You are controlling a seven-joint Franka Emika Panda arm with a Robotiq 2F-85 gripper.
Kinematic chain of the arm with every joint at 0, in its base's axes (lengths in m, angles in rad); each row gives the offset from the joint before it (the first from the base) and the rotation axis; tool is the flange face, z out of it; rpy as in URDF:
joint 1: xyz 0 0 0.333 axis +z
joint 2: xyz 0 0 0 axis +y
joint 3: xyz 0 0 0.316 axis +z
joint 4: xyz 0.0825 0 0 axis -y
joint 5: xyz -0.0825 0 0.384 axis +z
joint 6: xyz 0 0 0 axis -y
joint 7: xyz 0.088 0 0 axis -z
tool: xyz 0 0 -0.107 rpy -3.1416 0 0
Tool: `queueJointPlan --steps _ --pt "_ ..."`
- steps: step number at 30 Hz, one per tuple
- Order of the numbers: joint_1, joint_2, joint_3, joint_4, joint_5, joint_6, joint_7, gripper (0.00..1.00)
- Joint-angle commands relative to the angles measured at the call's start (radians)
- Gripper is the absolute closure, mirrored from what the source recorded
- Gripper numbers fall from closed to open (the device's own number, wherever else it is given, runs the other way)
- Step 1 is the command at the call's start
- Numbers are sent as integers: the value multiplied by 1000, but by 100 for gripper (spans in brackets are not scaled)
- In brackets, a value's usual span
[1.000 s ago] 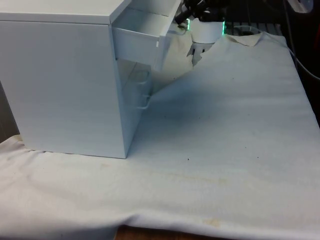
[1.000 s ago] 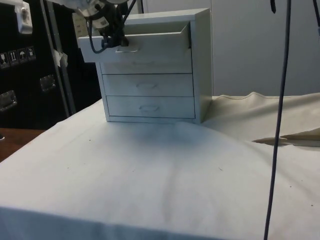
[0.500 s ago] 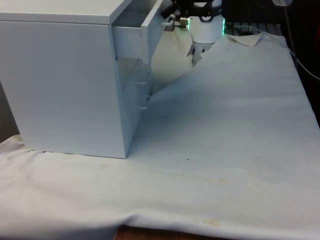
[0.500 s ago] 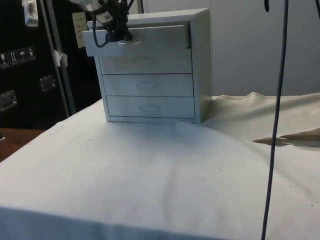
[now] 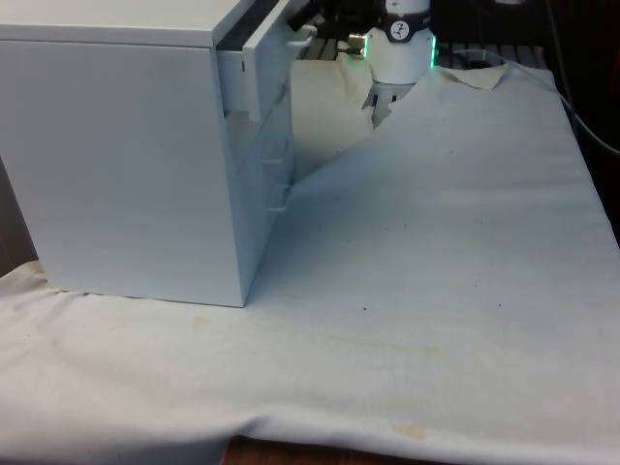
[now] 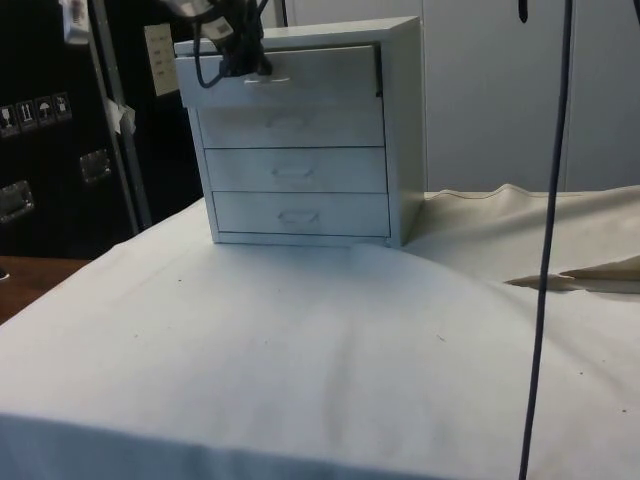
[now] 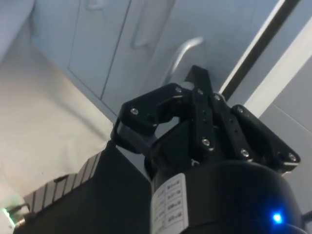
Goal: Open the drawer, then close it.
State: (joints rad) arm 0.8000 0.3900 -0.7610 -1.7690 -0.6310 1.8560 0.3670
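Drawer (image 6: 285, 76) at the chest's (image 5: 116, 145) top stands slightly out, shut pincer (image 7: 197, 85) at its handle (image 7: 180, 53).

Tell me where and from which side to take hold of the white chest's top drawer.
Grip the small curved metal handle at the middle of the white top drawer front. It bows out from the flat panel, leaving room behind it for a finger, and is the only raised part. Come slantwise from above at the drawer face of the white chest of drawers, probably as the black claw now does, fingers across the bar.
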Motion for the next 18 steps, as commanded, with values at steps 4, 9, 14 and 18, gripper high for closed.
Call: queueJointPlan --steps 4,9,14,18 --pt "-10 -4 -11 -5 2 20 -16 100" --pt "-18 -1 -21 -6 5 30 -24 100" --pt "-25 2 -32 -7 7 41 -32 100" --pt "-32 3 -41 -8 7 47 -38 100"
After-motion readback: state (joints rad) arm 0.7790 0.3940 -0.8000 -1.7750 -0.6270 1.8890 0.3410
